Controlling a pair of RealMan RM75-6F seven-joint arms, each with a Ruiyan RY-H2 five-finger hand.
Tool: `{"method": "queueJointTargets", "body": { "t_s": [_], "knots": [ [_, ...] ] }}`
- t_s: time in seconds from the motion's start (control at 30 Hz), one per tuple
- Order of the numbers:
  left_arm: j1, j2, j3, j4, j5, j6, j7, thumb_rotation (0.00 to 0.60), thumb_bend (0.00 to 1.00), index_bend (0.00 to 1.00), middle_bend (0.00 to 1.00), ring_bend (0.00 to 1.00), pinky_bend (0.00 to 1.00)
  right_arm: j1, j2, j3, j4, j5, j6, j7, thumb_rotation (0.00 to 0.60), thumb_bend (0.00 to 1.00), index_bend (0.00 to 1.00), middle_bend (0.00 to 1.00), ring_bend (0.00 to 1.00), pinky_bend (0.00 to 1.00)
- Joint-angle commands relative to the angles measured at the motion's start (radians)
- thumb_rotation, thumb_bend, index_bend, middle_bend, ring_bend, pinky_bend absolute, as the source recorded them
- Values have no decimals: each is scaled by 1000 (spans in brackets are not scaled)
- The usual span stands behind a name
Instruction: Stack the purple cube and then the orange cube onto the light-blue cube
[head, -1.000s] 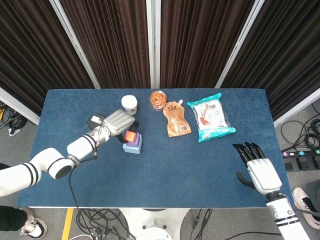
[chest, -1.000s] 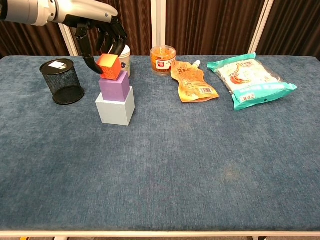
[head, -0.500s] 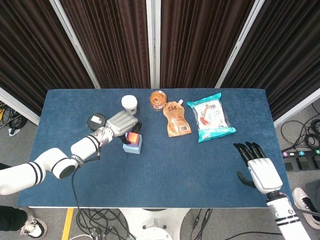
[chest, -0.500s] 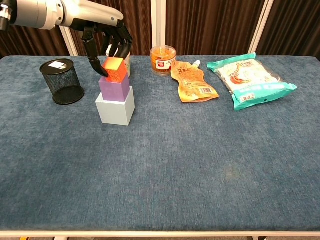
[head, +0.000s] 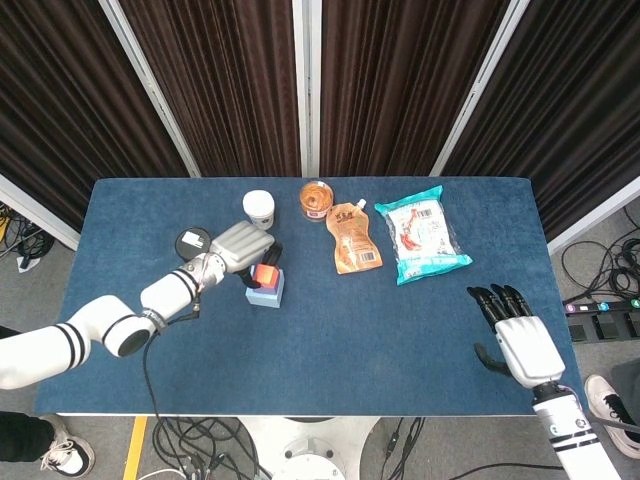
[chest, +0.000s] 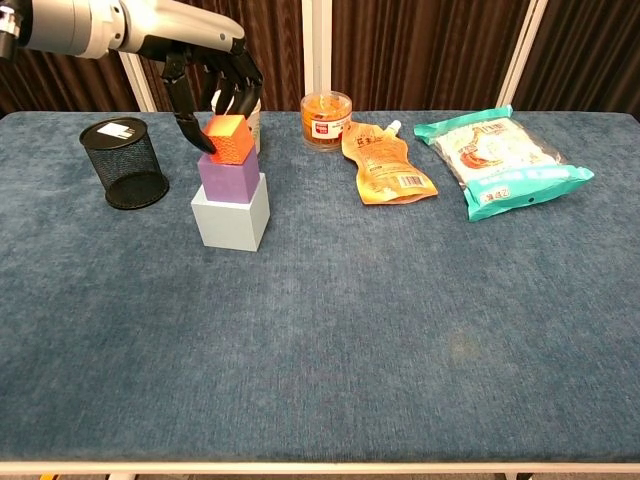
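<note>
- Left hand (chest: 210, 75), silver back w/ black fingers, sits over the stack at the table's left-rear; fingers curl down around the small orange cube (chest: 227, 139) and grip it from the sides and behind.
- Orange cube rests on top of the purple cube (chest: 229, 176), slightly tilted/rotated vs. the one below; can't tell if it sits fully flat.
- Purple cube sits squarely on the larger light-blue cube (chest: 230, 215), which stands on the blue cloth-covered table (chest: 330, 330).
- Head view: same stack (head: 265, 283) just right of the left hand (head: 243, 246); white-and-black banded forearm runs off toward the lower left.
- Right hand (head: 518, 335) near the table's front-right edge, well apart from everything; palm down, black fingers straight and apart, holding nothing. Not seen in chest view.
- Black wire-mesh pen cup (chest: 124, 162) stands upside down left of the stack, near but not touching.
- White paper cup (head: 258, 208) behind the hand, mostly hidden in chest view.
- Clear jar w/ orange contents (chest: 326, 119) at the rear centre.
- Orange spouted pouch (chest: 384, 163) lies flat just right of the jar.
- Teal-and-white snack bag (chest: 501, 162) lies flat further right.
</note>
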Motion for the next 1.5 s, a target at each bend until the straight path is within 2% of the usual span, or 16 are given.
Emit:
{"method": "queueJointTargets", "body": {
  "t_s": [0.03,0.47,0.77,0.87,0.97,1.0,1.1,1.33,1.5],
  "knots": [
    [-1,4,2,-2,2,1,1,600,191,598,630,482,476,0,-1,0,0,0,0,-1,600,295,0,99,0,0],
    [-12,15,21,12,-12,-10,30,600,191,598,630,482,470,3,-1,1,-2,5,-5,-5,600,295,0,99,0,0],
    [-17,-10,27,28,-14,-6,32,600,190,593,626,482,470,6,-2,0,-3,10,-11,-9,600,296,0,99,0,0],
    [-18,-15,32,31,-17,-8,38,600,190,527,616,482,470,7,0,-2,-4,8,-14,-4,600,295,0,99,0,0],
    [-17,-14,34,29,-25,-6,42,600,162,388,597,476,470,7,1,-1,-2,8,-14,-2,600,296,0,99,0,0],
    [-16,-12,34,28,-29,-4,43,600,141,320,575,468,468,7,1,-1,-2,9,-15,-2,600,296,0,99,0,0],
    [-15,-4,32,24,-48,3,55,600,103,206,516,447,464,7,2,-3,-4,7,-16,0,600,295,0,99,0,0],
    [-8,52,51,-13,-122,4,114,600,75,173,452,410,445,7,6,-4,-6,2,-15,7,600,295,0,99,0,0],
    [0,160,108,-75,-230,8,211,600,71,173,406,369,395,7,12,-3,-8,1,-14,17,600,296,0,99,0,0]
  ]
}}
